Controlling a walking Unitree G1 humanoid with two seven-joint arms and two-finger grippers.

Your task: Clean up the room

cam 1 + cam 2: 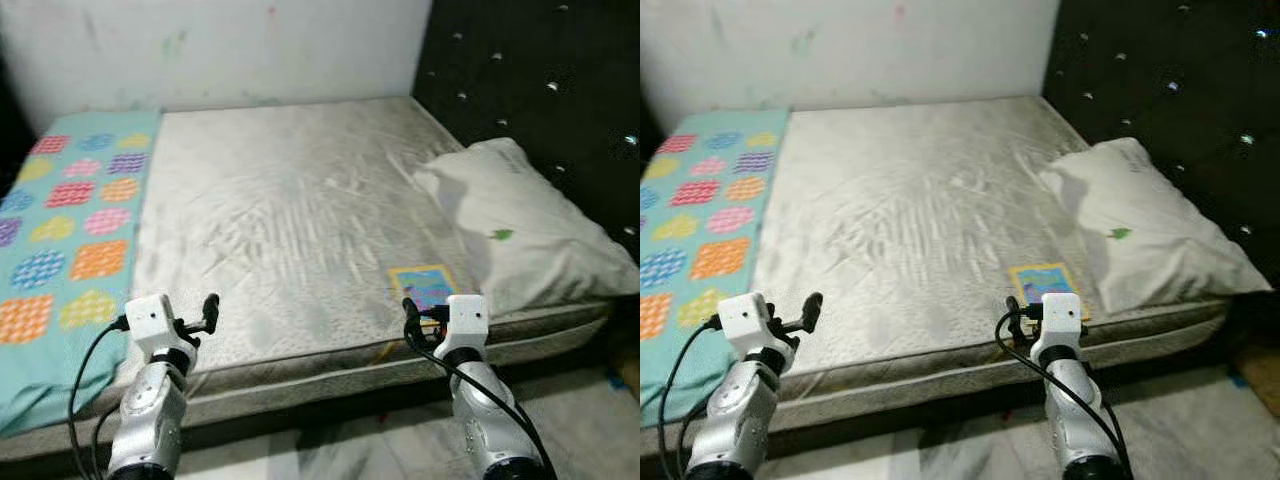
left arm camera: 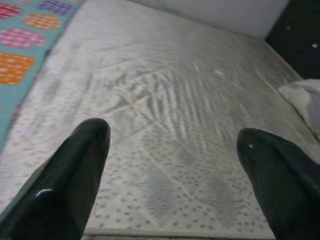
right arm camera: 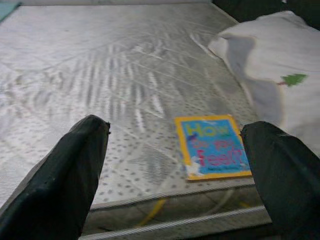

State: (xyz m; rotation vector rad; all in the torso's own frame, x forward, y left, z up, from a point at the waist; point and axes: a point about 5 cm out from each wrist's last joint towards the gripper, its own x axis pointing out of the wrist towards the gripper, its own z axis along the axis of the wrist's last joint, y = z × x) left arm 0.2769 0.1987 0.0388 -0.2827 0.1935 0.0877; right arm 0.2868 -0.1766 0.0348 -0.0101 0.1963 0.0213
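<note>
The bed [image 1: 290, 200] stretches ahead of the robot, its far edge against the back wall [image 1: 220, 45] and its right side along the headboard [image 1: 540, 80]. On the left part of the bed lies the blanket [image 1: 70, 220], running from the far edge to the near one and hanging over the front. On the right, beside the headboard, lies the pillow [image 1: 525, 225]. The book [image 3: 212, 145] lies flat near the front edge of the bed, just left of the pillow. The left end effector [image 1: 205, 315] hovers over the front edge, just right of the blanket. The right end effector [image 1: 418, 322] hovers at the front edge, right before the book. Below the bed's front edge lies the floor [image 1: 580, 420].
</note>
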